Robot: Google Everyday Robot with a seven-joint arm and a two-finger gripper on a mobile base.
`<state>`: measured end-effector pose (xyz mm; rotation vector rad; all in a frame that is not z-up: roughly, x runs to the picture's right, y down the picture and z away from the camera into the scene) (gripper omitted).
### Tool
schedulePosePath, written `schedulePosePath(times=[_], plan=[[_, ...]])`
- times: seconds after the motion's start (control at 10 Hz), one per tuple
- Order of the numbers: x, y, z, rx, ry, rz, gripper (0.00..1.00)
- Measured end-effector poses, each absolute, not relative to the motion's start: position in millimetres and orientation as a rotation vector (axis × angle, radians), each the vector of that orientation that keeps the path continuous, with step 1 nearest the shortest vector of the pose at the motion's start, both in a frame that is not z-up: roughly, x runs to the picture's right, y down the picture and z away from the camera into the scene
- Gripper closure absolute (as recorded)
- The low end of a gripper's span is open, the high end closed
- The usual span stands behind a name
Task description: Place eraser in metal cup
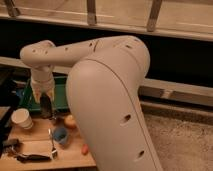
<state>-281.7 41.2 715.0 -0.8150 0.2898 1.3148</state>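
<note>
gripper (46, 106) hangs over the desk (35, 140), its fingertips too dark to resolve; the arm (107, 100) hides the desk's right part; it also hides part of the green tray (61, 95).

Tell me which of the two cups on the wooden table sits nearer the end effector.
The small blue cup sits nearer, just below and right of the end effector, which hangs over the table's back edge. The larger white cup stands further off, to the left.
</note>
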Motion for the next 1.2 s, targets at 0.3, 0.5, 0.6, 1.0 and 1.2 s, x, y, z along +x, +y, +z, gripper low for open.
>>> schedulePosePath(times=[0.3,0.5,0.6,1.0,1.2], plan=[[-271.3,43.1,724.7,-0.809,0.289,1.294,1.00],[-271.0,43.1,724.9,-0.808,0.289,1.294,1.00],[-269.4,42.3,725.4,-0.807,0.289,1.297,1.00],[-258.2,33.5,746.6,-0.758,0.270,1.327,1.00],[-255.7,23.9,760.4,-0.743,0.229,1.313,1.00]])
